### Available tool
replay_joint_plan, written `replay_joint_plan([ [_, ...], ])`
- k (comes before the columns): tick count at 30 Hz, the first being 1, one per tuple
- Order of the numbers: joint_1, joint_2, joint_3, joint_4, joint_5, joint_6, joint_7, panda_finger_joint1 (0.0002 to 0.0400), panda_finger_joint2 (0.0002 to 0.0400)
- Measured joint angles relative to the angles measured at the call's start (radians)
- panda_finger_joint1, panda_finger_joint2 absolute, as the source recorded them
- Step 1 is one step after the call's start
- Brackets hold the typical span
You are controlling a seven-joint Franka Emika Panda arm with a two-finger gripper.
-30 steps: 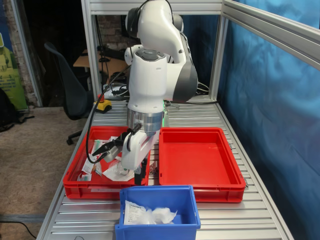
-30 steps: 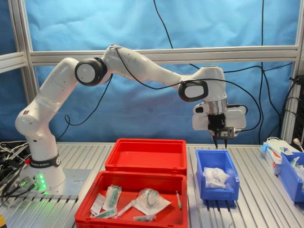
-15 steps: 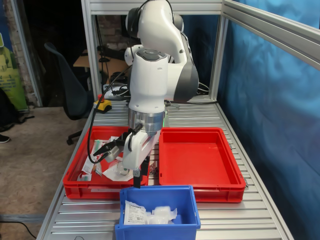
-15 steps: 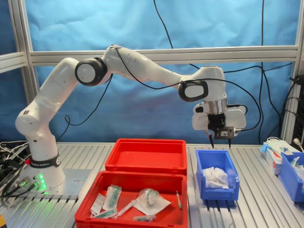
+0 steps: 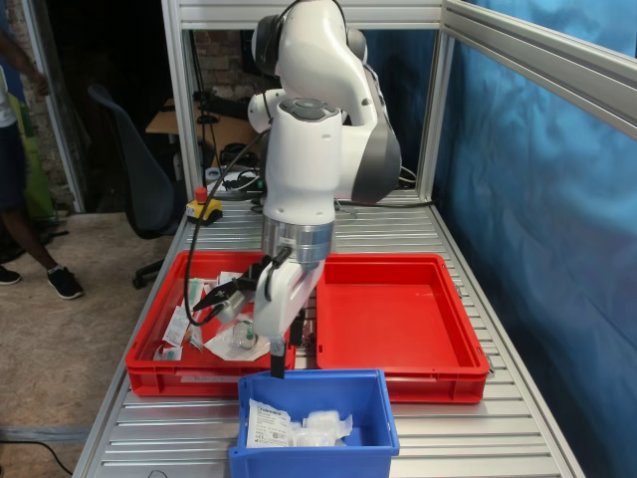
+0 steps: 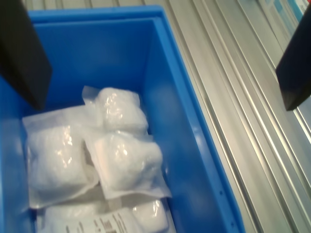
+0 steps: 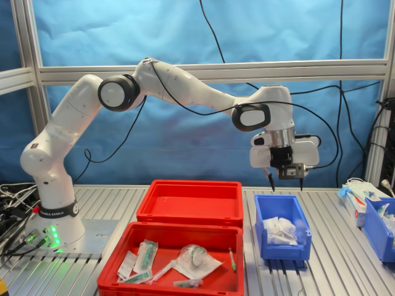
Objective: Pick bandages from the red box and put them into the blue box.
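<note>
The blue box (image 5: 315, 426) (image 7: 281, 227) stands at the front of the table in the first exterior view, and several white wrapped bandages (image 5: 302, 428) (image 7: 281, 229) (image 6: 121, 160) lie in it. My gripper (image 7: 286, 184) (image 5: 277, 366) hangs just above the blue box (image 6: 189, 160), jaws wide open and empty. In the wrist view the gripper (image 6: 164, 104) has one dark finger on each side of the picture. The red box (image 5: 393, 311) (image 7: 188, 201) has a bare floor with no bandages in it.
A second red tray (image 5: 159, 363) (image 7: 123, 259) holds green-white packets and a wrapped roll. A further blue bin (image 7: 379, 229) and a white carton (image 7: 360, 198) stand at the second exterior view's right. A person (image 5: 20, 179) stands at the first exterior view's left.
The gripper's fingers have spread from close together to wide apart and it has shifted slightly above the blue box. A person has come into the first exterior view's left.
</note>
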Motion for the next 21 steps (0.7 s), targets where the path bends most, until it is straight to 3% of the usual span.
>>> replay_joint_plan([
  [11, 0.048, -0.02, 0.019, -0.001, 0.0, 0.0, 0.0, 0.04, 0.04],
  [21, 0.05, -0.08, 0.07, -0.017, -0.002, 0.0, 0.0, 0.04, 0.04],
])
